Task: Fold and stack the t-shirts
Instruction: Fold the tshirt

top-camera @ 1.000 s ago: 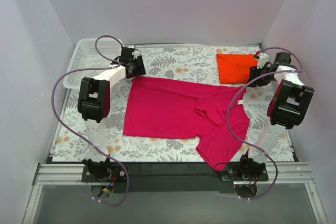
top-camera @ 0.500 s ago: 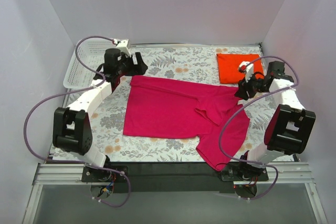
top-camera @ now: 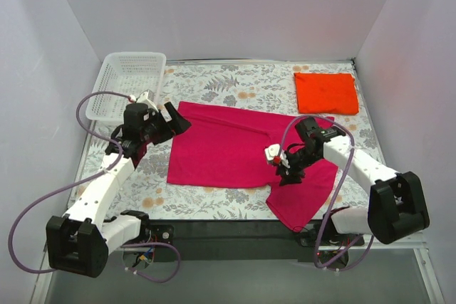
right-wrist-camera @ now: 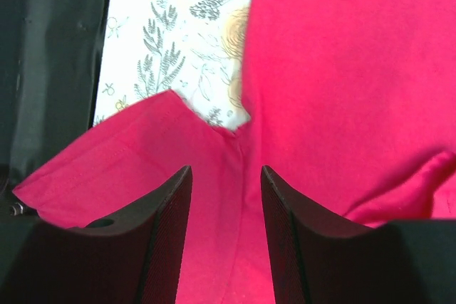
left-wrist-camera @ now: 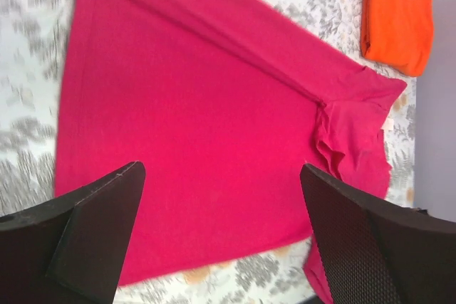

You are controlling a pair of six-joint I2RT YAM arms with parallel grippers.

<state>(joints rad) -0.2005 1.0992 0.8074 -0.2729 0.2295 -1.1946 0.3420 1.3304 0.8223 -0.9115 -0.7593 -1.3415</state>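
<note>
Magenta t-shirt (top-camera: 221, 151) lay flat, long axis left to right: right end effector (right-wrist-camera: 226, 174), parted and empty, directly over its near-right sleeve; left end effector (left-wrist-camera: 221, 167), released wide, at its left edge; orange t-shirt (top-camera: 326, 93) folded beyond its far-right corner.

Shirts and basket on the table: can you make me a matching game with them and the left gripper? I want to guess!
1. pink shirt
2. orange shirt
3. basket
4. left gripper

A. folded, far right corner
B. far left corner
C. spread out in the middle
D. wide open

Pairs: 1-C, 2-A, 3-B, 4-D
</note>
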